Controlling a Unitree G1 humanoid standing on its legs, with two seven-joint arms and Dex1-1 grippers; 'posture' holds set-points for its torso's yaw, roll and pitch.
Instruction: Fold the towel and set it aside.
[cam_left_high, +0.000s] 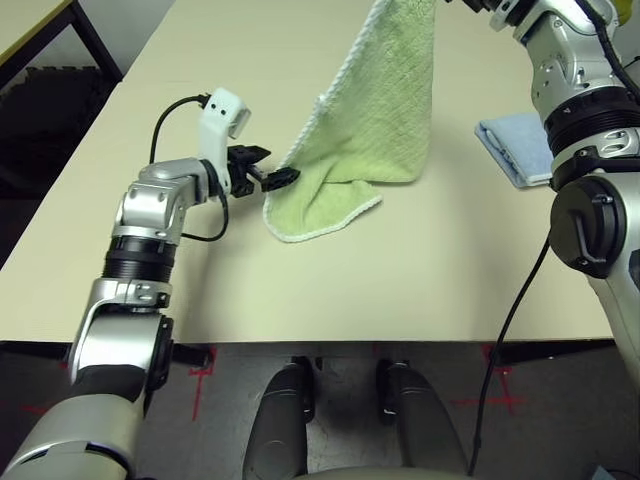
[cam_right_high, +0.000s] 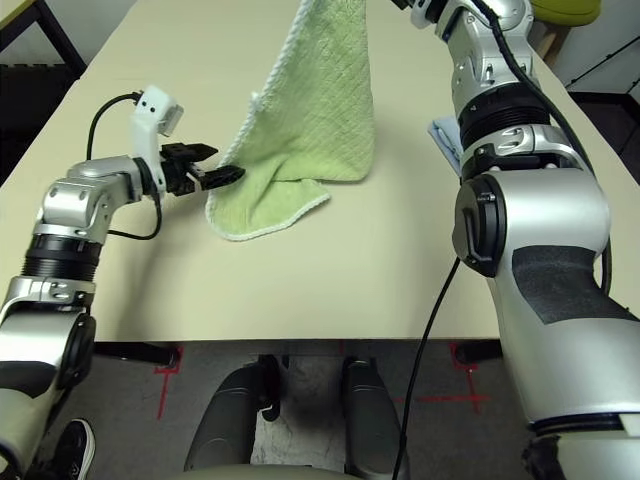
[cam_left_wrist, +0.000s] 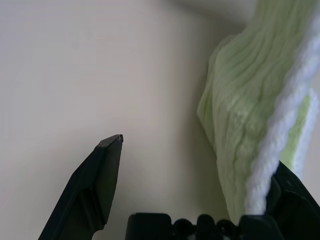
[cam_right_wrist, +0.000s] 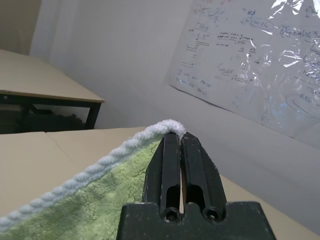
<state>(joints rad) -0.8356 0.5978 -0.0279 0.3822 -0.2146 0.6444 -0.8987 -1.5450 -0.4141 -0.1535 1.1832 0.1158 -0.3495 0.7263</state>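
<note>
The light green towel with white edging hangs upright over the table, and its lower end lies bunched on the tabletop. At its top edge, my right gripper is shut on the white-stitched hem of the towel. My left gripper is held low at the towel's left side edge and is open. In the left wrist view the white hem lies against one of the gripper's fingers, while the other finger is out over bare table.
A folded light blue cloth lies on the beige table to the right, partly behind my right arm. Bare tabletop stretches in front of and left of the towel. Another table stands at the far left.
</note>
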